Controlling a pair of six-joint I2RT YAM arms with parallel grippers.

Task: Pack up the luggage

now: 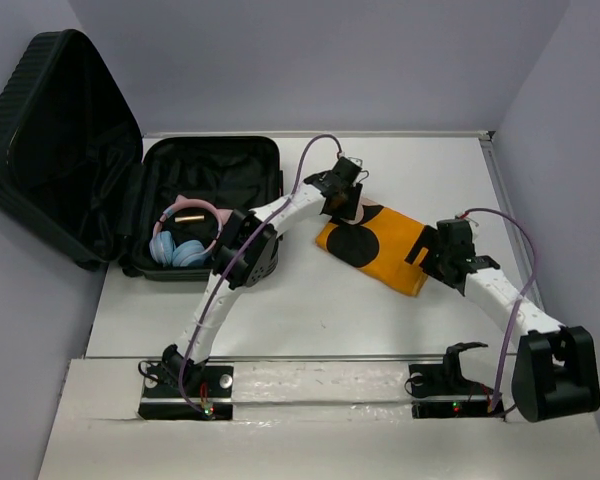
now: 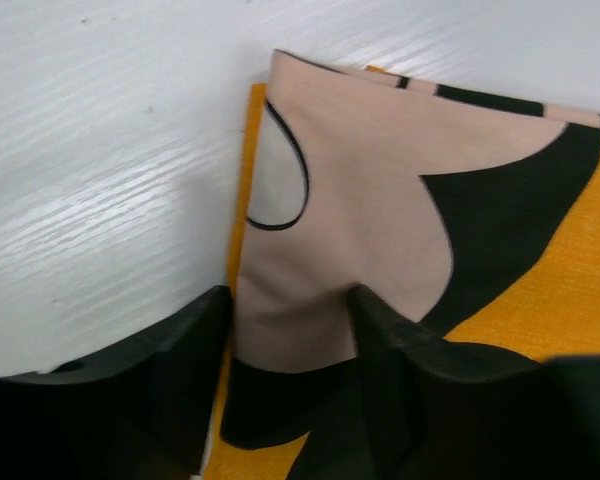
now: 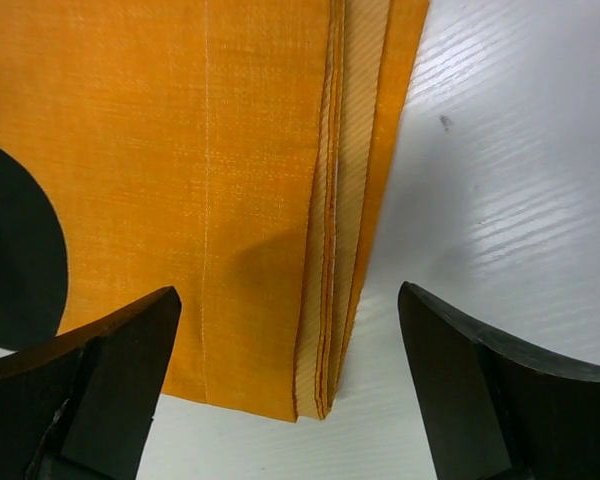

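Luggage lies open at the far left of a white table, its ribbed black lid thrown back to the left and its black-lined base facing up. Blue and pink headphones sit inside the base, toward its near edge.

To the right of the luggage, apart from it, a folded cloth lies flat on the table. It is orange with large black and tan shapes.

The left gripper reaches over the cloth corner closest to the luggage. In the left wrist view, its jaws are drawn narrow, and a tan and black corner of the cloth fills the gap between the two black fingers, touching both.

The right gripper is at the end of the cloth farthest from the luggage. In the right wrist view, its jaws are spread wide, one finger over the orange cloth and the other over bare table. The layered folded edge lies between them, and neither finger is seen touching it.
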